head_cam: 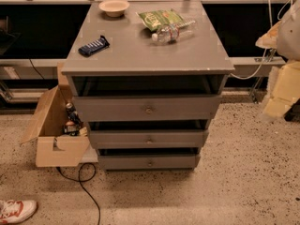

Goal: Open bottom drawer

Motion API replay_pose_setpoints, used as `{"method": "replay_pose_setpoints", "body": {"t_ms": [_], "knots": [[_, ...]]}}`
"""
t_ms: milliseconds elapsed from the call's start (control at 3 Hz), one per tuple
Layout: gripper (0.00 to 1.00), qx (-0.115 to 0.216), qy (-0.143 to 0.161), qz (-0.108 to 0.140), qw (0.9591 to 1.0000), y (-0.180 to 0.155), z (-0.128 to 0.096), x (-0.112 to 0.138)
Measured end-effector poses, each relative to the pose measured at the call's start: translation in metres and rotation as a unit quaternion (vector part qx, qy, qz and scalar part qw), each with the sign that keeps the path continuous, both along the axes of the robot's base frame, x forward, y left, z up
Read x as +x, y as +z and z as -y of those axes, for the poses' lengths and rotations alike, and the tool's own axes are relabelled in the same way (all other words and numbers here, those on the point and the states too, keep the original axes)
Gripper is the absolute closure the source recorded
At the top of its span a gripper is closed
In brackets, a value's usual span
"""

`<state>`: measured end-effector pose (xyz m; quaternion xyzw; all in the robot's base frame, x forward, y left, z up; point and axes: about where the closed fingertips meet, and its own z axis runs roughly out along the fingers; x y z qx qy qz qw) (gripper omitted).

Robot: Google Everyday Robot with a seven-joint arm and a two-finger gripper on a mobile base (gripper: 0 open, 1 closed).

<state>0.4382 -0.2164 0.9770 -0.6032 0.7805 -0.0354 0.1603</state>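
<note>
At the far left a shoe (16, 210) rests on the floor. An open cardboard box (51, 139) stands just beside the left flank of the bench (140, 50), and a black cable (86, 184) loops out from under the box.

The bench is a grey three-drawer unit. The bottom drawer (122, 162) sits lowest, right above the floor, with its narrow front facing the camera and its long axis running left to right. Its small knob (150, 163) is at the centre. The front stands out a little, but I judge the pull not yet begun.

The hand (281, 90) hangs at the right edge, level with the top drawer (117, 109) and well apart from the knob. Whether it is wide or narrow I cannot tell. From the hand, the knob lies down and to the left.

The speckled floor (211, 196) before the drawer is open. The cable lies left of the likely pull path.
</note>
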Motion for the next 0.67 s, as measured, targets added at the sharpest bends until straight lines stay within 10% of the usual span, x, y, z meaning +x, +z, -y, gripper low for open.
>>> {"method": "replay_pose_setpoints", "body": {"t_ms": [667], "knots": [[0.0, 0.04, 0.009, -0.013, 0.9991, -0.033, -0.004, 0.003]]}}
